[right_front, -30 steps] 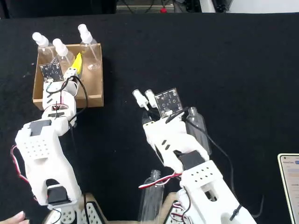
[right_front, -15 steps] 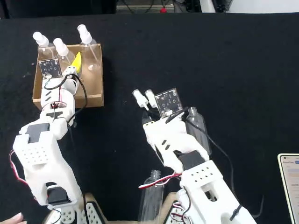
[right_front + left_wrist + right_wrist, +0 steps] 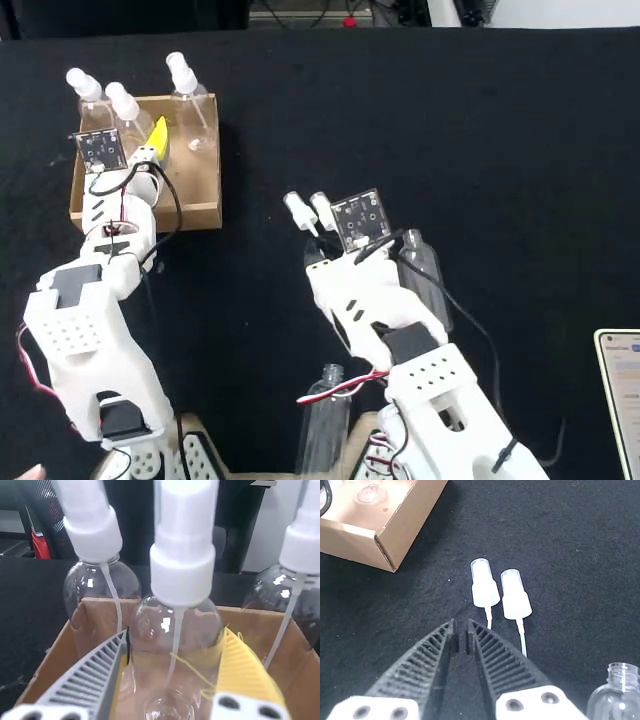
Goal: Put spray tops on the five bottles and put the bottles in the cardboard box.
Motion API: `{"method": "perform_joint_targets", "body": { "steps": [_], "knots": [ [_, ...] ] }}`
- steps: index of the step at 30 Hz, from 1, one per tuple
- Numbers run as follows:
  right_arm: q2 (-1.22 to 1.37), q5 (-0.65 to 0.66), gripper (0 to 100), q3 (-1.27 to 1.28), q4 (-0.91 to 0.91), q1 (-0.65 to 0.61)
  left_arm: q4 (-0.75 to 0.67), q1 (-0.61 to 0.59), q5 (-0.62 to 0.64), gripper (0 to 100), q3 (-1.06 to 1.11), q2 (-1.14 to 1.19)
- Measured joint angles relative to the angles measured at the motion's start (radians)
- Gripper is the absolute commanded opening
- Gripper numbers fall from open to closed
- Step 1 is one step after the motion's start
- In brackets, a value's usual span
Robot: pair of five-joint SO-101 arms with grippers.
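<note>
1. A black cloth-covered table (image 3: 520, 150) carried everything. Two white plastic arms stood at its near edge: the left arm (image 3: 85, 330) and the right arm (image 3: 400, 330).
2. An open brown cardboard box (image 3: 190, 213) sat near the table's far left corner.
3. Three clear plastic bottles with white spray tops stood upright along the box's far wall. These were two outer bottles (image 3: 85, 100) (image 3: 190, 105) and a middle bottle (image 3: 175, 625).
4. The left gripper (image 3: 174, 645), with one grey finger and one yellow, was down in the box. It appeared to pinch the middle bottle, with both fingers against its sides.
5. Two uncapped clear bottles lay on the table. One (image 3: 425, 270) was just beside the right arm, and the other (image 3: 322, 425) was at the near edge between the arm bases.
6. The right gripper (image 3: 461, 630) had black ribbed fingers, almost pressed together with only a thin slit between them. It was empty and sat around mid-table.
7. Two loose white spray tops (image 3: 484, 585) (image 3: 515, 597) lay side by side just ahead of the right gripper's tips. Their long axes ran roughly in line with the gripper, heads away and dip tubes toward it. The right arm was much nearer than the left. Its fingers would likely need to spread before taking a top.
</note>
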Motion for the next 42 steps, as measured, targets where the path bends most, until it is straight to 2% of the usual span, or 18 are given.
{"method": "perform_joint_targets", "body": {
  "steps": [25,42],
  "knots": [
    [0.0,0.0,3.3,0.0,0.0,0.0,0.009,0.009,0.0,27,0.006,-0.092],
    [0.0,0.0,3.3,0.0,0.0,0.0,0.009,0.008,0.0,27,0.147,-0.204]
  ]
}}
